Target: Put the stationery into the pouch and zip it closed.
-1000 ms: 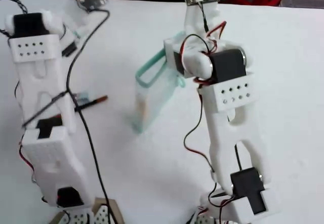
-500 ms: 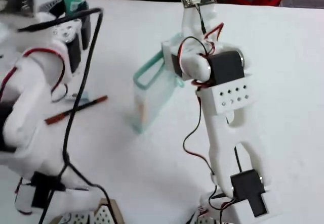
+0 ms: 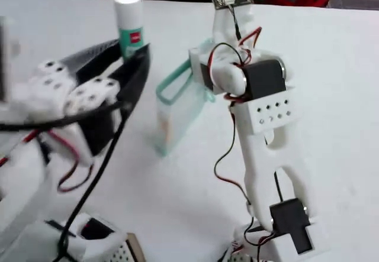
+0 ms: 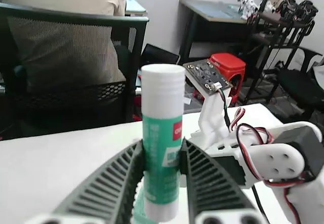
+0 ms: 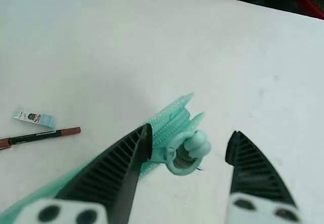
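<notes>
Left pincer (image 4: 162, 155): closed upon a white-capped green glue stick (image 4: 162, 133), held upright between its black ribbed fingers (image 4: 121, 178). Against the earlier frames, it has risen from the table's (image 3: 331, 49) side and carried the glue stick (image 3: 129, 22) nearer the pouch.

Right pincer (image 5: 191, 133): wide open, grasping nothing, unmoved since the earlier frames. The round mint zip pull (image 5: 186, 153) lies between its fingers, and one fingertip is close against the zip edge.

Translucent mint-green zip pouch (image 3: 177, 105): on the table, directly under the right pincer, position unchanged.

Slim red-brown pencil (image 5: 40, 135) and small pale blue block (image 5: 34, 117): on the table, well apart from the right pincer.
</notes>
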Action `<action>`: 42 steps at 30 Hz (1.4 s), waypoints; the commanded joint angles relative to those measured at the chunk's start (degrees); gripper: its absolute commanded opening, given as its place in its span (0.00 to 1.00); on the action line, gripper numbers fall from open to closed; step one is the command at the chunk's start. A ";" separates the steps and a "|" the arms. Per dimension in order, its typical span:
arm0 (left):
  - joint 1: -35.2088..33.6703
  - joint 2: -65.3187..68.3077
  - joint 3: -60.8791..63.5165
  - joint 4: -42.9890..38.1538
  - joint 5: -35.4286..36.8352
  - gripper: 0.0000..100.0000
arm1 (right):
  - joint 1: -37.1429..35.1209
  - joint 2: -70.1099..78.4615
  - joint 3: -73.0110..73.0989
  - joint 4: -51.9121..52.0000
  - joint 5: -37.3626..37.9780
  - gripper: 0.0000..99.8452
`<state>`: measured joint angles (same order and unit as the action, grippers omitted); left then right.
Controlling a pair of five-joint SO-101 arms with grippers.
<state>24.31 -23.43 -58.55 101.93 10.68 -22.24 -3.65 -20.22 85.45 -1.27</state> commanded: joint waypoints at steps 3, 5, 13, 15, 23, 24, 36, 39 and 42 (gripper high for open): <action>0.75 -12.88 10.81 0.09 0.62 0.05 | -0.31 0.66 2.46 1.01 -0.09 0.24; 0.75 -18.51 18.46 -0.97 0.53 0.05 | -0.31 0.66 2.55 1.01 -0.09 0.24; 0.31 -40.75 60.22 -26.46 -4.48 0.05 | -0.40 1.10 2.55 1.01 -0.09 0.24; 0.22 -44.88 73.93 -38.86 -5.71 0.05 | -0.40 1.10 2.55 1.01 -0.09 0.24; 0.22 -49.19 108.22 -80.09 -6.77 0.05 | -0.31 0.92 3.87 0.57 -0.09 0.24; 0.22 -48.40 109.10 -81.32 -6.68 0.05 | -0.31 0.84 4.31 0.57 -0.09 0.24; -4.44 -35.38 109.80 -86.95 -6.33 0.05 | -0.40 0.66 4.66 0.48 -0.09 0.24; -5.05 -35.38 112.44 -87.47 -6.33 0.05 | -0.13 0.66 4.22 0.48 0.00 0.24; -4.62 -35.21 115.25 -87.56 -6.42 0.05 | 0.57 0.57 4.13 0.48 0.00 0.24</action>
<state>20.35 -59.65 54.42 14.64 4.97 -22.24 -3.74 -18.73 85.45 -1.27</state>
